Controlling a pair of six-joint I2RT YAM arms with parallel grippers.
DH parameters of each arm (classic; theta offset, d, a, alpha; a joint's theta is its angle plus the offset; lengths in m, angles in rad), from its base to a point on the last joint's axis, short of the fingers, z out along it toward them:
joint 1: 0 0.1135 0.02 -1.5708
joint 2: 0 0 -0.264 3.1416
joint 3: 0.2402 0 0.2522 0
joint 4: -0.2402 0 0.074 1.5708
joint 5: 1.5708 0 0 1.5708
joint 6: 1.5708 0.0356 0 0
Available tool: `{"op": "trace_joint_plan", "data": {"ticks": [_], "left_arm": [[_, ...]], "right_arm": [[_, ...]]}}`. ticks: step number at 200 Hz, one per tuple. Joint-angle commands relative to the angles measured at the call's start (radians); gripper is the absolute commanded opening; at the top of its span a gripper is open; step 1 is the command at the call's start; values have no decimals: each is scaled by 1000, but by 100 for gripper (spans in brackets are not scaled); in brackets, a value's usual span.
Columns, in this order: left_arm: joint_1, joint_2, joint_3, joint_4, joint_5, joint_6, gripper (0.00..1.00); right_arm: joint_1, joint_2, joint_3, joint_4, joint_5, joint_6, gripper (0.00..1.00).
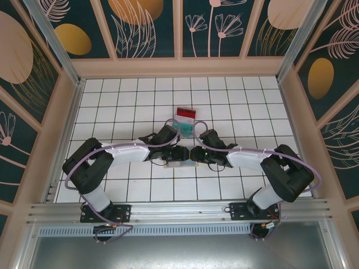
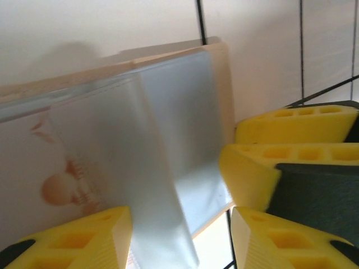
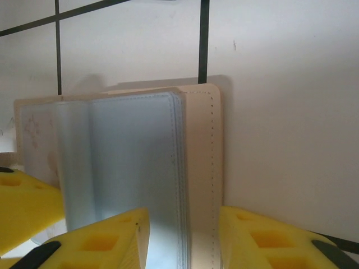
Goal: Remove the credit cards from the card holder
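Note:
The tan card holder (image 1: 180,164) lies open on the tiles under both grippers, which meet tip to tip. My left gripper (image 1: 178,152) is open. In the left wrist view a raised grey-blue sleeve (image 2: 162,185) stands between the jaws of the left gripper (image 2: 179,224), against the left finger, with a gap on the other side. A whitish card (image 2: 56,190) with pale orange marks sits in the holder (image 2: 221,73). My right gripper (image 3: 182,216) is open and straddles the right edge of the holder (image 3: 199,151). Red (image 1: 185,114) and teal (image 1: 184,129) credit cards lie on the tiles just beyond.
The white tiled floor (image 1: 252,106) is walled on three sides by patterned panels (image 1: 179,28). A metal rail (image 1: 179,210) runs along the near edge by the arm bases. The right gripper's yellow fingers (image 2: 291,126) crowd the right of the left wrist view.

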Motion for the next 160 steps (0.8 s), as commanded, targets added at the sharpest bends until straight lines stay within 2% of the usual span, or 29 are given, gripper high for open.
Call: {"op": "trace_joint_plan", "data": {"ticks": [1, 43, 73, 100, 119, 160], "left_arm": [[-8, 5, 51, 28, 51, 35, 50], [-8, -76, 82, 10, 24, 50, 51], [1, -151, 69, -63, -109, 44, 50], [49, -190, 4, -151, -213, 32, 48], [82, -186, -44, -168, -210, 31, 48], [85, -155, -77, -126, -166, 25, 47]], "right_arm": [[-4, 13, -10, 14, -4, 17, 38], [-4, 16, -7, 12, -3, 19, 38], [-5, 20, -4, 11, -4, 17, 38], [-5, 23, -3, 14, -7, 17, 38], [-6, 27, 0, 14, -10, 15, 38], [-6, 39, 9, 14, -15, 14, 38]]}}
